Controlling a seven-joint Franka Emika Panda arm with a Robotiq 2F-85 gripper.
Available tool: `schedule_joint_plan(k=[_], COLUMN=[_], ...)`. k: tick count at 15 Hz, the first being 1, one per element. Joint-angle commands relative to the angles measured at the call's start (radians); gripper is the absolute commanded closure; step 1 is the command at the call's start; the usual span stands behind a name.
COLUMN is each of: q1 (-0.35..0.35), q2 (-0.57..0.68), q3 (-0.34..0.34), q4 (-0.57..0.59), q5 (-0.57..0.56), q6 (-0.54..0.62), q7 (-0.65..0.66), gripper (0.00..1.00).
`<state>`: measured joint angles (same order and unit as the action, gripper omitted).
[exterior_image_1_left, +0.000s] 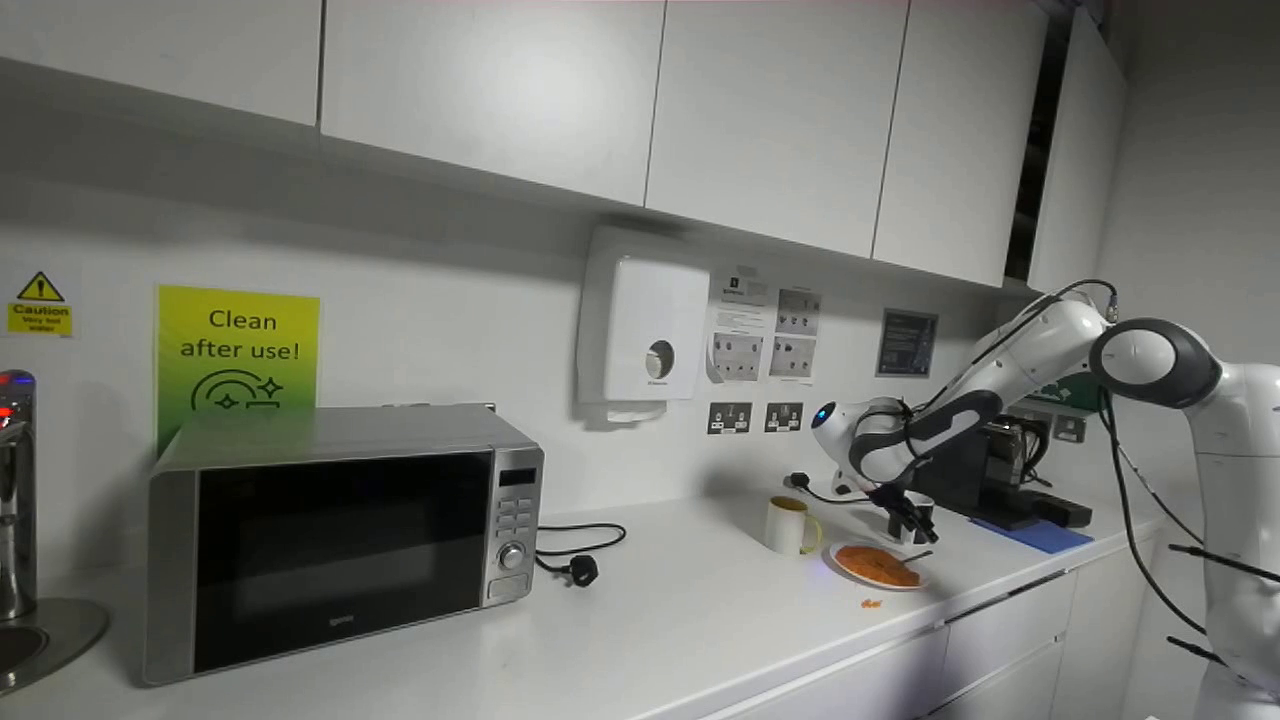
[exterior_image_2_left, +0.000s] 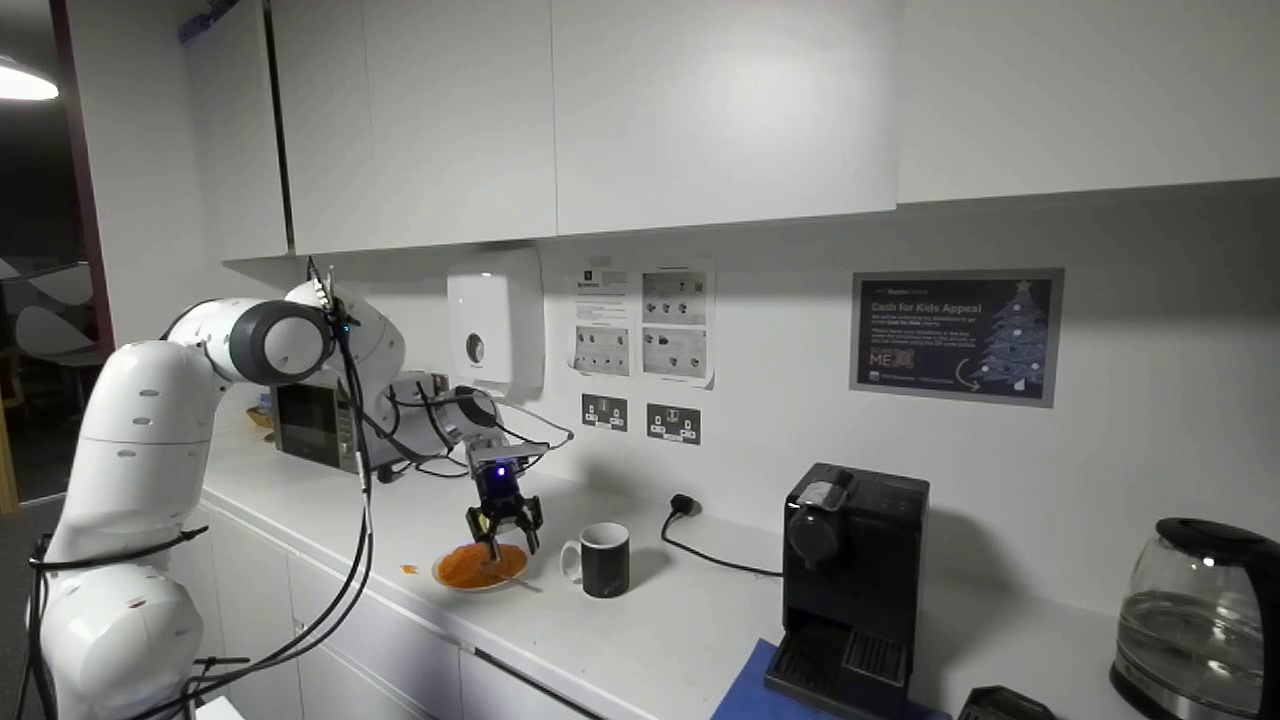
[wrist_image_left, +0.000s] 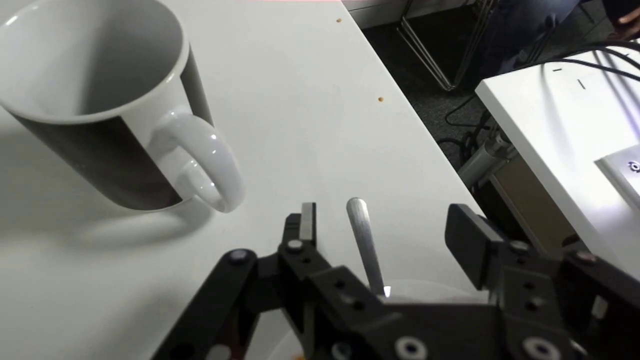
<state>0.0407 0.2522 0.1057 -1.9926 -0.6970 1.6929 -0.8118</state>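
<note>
White bench (exterior_image_1_left: 640, 640) here, long stretch between microwave (exterior_image_1_left: 345, 540) and plate (wrist_image_left: 435, 290). An exterior view gets a glass kettle (exterior_image_2_left: 1190, 620) the wrist view doesn't. Claw (wrist_image_left: 382, 225) is wide, over the rim of that plate of orange food (exterior_image_2_left: 465, 568), near the front edge. Mug (wrist_image_left: 110, 145) just beside; wrist view shows a metal utensil handle (wrist_image_left: 366, 240) in the gap, ungripped.

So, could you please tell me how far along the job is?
Seemingly done: orange food is on the plate, a utensil handle jutting out. In hand: the gripper hangs open near the plate, the handle showing between its fingers in the wrist view. Left, probably: gripping the handle, and perhaps clearing orange bits beside the plate.
</note>
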Motion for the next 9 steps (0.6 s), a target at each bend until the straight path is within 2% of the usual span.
schedule_joint_plan(k=[1, 5, 9], q1=[-0.011, -0.028, -0.041], q2=[-0.042, -0.094, -0.148], q3=[-0.009, -0.020, -0.038], q4=[-0.024, -0.044, -0.057], q5=[-0.006, 0.018, 0.056], q6=[0.047, 0.089, 0.082], q7=[-0.023, -0.047, -0.066], gripper=[0.00, 0.00, 0.00])
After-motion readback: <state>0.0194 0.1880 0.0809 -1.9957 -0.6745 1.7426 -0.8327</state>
